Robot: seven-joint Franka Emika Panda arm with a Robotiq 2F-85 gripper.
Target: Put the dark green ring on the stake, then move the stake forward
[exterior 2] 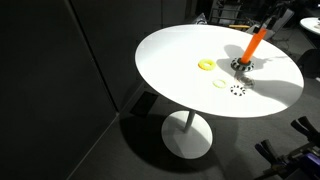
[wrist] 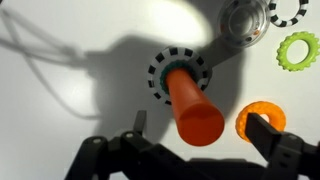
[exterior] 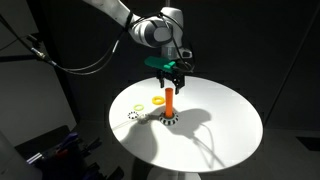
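Note:
The stake (exterior: pixel 170 100) is an orange peg on a checkered base, standing on the white round table (exterior: pixel 220 125). It also shows in the other exterior view (exterior 2: pixel 252 47) and fills the middle of the wrist view (wrist: pixel 190 100). The dark green ring (wrist: pixel 166 70) lies around the foot of the peg, on the base. My gripper (exterior: pixel 172 76) is directly above the peg's top. In the wrist view its fingers (wrist: pixel 200 128) are open, one on each side of the peg's top, and hold nothing.
A yellow ring (exterior: pixel 157 102) (exterior 2: pixel 205 65), a pale ring (exterior: pixel 138 106) (exterior 2: pixel 221 84) and a speckled ring (exterior: pixel 134 116) (exterior 2: pixel 237 90) lie near the stake. The wrist view shows an orange-yellow ring (wrist: pixel 250 112), a yellow-green ring (wrist: pixel 297 50) and a speckled ring (wrist: pixel 290 10).

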